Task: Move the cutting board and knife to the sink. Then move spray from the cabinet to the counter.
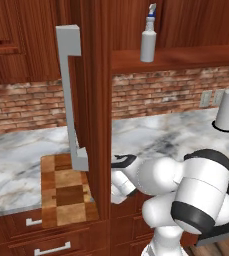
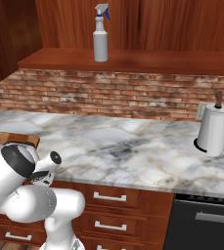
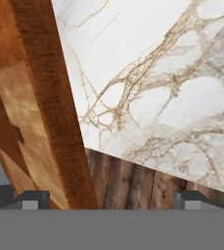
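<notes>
The cutting board (image 1: 66, 192) lies flat on the counter (image 1: 161, 135) at the left, its front edge past the counter's edge. A corner of the board (image 2: 18, 139) peeks out behind the arm. In the hand view my gripper (image 3: 111, 200) is open and holds nothing. It hovers low over the counter's front edge, with the board's dark edge strip (image 3: 50, 97) just left of centre and marble (image 3: 157, 73) to the right. The spray (image 1: 148, 40) stands upright on the open cabinet shelf (image 2: 133, 61) above the counter. The knife and the sink are out of view.
An open cabinet door (image 1: 98, 100) with a long grey handle (image 1: 71, 100) juts out over the board's right side. A white paper-towel roll (image 2: 212, 129) stands at the counter's right. Drawers with silver handles (image 2: 108, 197) sit below.
</notes>
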